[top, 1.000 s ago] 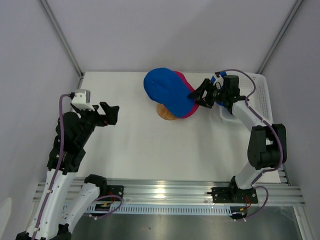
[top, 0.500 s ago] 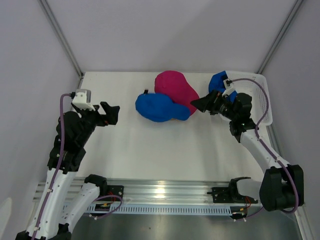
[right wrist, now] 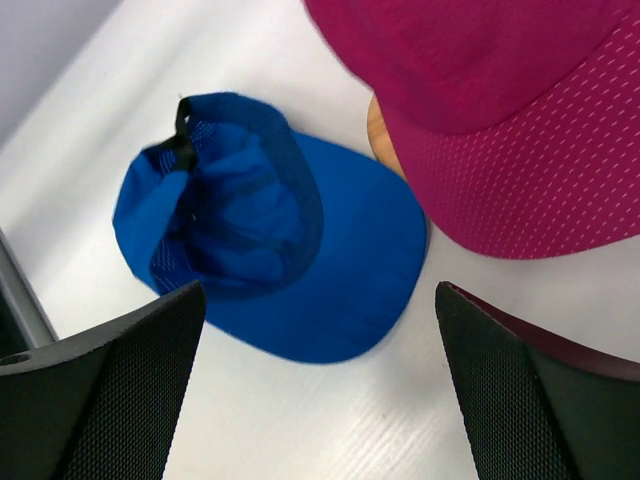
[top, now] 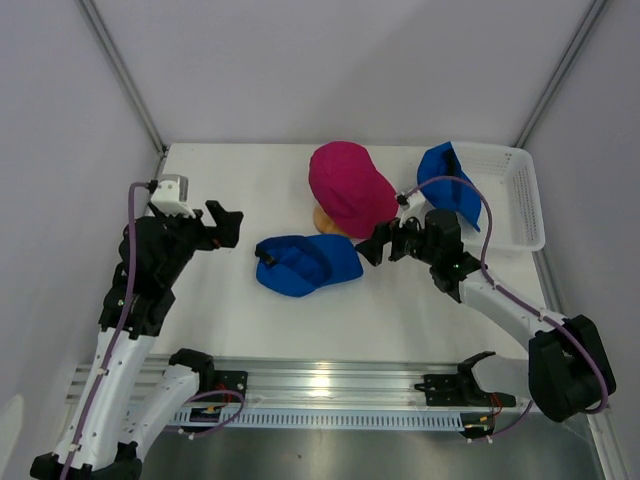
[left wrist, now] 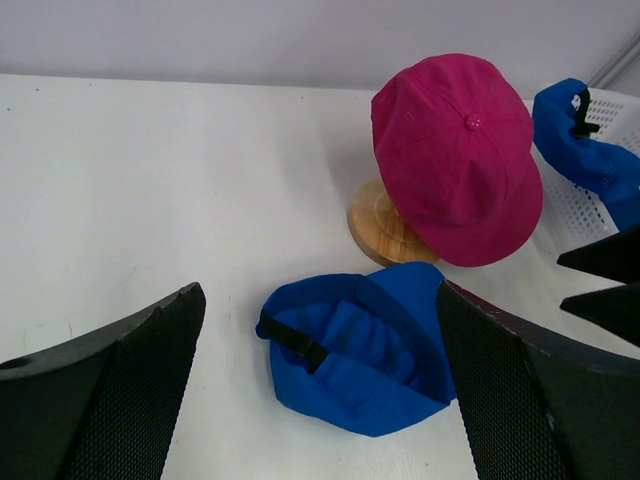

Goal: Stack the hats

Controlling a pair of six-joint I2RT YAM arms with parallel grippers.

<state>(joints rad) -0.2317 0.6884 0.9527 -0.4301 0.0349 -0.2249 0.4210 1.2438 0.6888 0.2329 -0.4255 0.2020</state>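
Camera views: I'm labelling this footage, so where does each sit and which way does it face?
Top external: above and behind the bases, looking down on the table; left arm and right arm show whole.
Left wrist: on the left arm, facing across toward the pink cap on the wooden stand; open left fingers frame the bottom.
Right wrist: on the right arm, aimed down at the upturned blue cap; open right fingers fill the bottom corners.
Shared by both wrists: those two caps.

Top-down view, both wrist views share upturned hat [left wrist: 355, 362]
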